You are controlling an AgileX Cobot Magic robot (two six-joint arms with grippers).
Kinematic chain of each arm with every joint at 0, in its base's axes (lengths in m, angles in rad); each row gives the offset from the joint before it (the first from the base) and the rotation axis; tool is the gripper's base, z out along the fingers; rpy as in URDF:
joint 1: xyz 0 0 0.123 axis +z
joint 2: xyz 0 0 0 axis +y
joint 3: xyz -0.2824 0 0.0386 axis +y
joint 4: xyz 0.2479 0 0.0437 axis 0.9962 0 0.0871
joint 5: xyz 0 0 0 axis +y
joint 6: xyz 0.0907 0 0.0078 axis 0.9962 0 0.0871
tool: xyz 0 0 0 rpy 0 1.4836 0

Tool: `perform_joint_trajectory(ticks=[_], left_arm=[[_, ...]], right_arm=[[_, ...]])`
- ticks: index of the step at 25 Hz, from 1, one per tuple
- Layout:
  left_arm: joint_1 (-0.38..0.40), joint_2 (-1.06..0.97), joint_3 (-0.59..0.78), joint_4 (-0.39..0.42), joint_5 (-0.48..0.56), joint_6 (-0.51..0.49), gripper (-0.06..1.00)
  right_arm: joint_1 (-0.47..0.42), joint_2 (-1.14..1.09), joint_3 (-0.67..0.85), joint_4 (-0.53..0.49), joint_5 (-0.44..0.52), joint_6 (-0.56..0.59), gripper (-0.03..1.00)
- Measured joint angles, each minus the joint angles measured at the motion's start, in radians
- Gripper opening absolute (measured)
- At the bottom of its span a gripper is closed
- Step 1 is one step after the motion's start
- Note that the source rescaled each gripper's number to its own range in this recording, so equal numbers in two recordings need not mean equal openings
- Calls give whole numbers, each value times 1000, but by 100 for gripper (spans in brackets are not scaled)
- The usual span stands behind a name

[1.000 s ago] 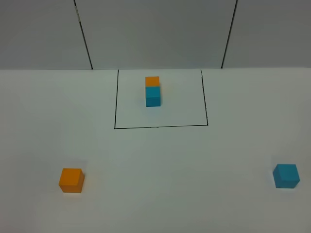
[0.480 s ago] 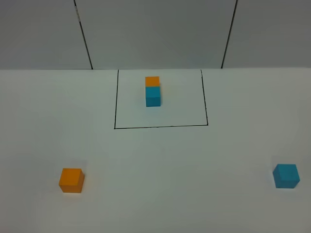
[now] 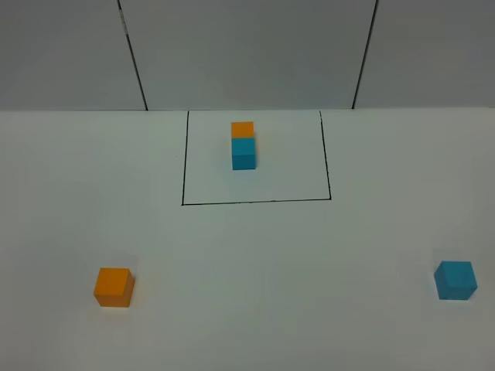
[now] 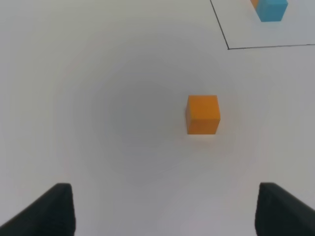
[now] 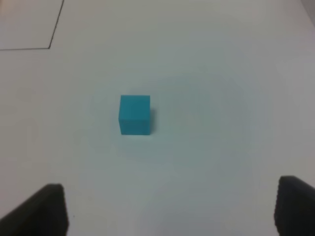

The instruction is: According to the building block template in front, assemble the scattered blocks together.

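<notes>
My left pincer [image 4: 167, 216] stands spread wide and empty, its dark fingertips clear of the white table [image 3: 255, 309]. My right pincer [image 5: 170, 212] is likewise spread and holds nothing. Against the view of a second ago, no change noted: every block lies where it lay. The loose orange cube [image 3: 114, 287] sits at the near left of the table, ahead of my left pincer and apart from it. The loose cyan cube [image 3: 455, 280] sits at the near right, ahead of my right pincer, untouched. Each shows whole in its wrist view. The template pair [image 3: 243, 144], orange behind cyan and touching, rests inside the black-lined rectangle [image 3: 255, 202] at the far middle.
</notes>
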Motion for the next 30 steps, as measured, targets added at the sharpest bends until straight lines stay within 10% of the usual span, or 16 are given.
perform_joint_trajectory(ticks=[10, 22, 30], left_arm=[[0, 352, -66, -154, 4, -76, 100], [-12, 1210, -333, -203, -87, -12, 92], [-206, 1558, -453, -105, -196, -57, 92]], right_arm=[[0, 0, 0, 0, 0, 0, 72], [0, 0, 0, 0, 0, 0, 72], [0, 0, 0, 0, 0, 0, 72]])
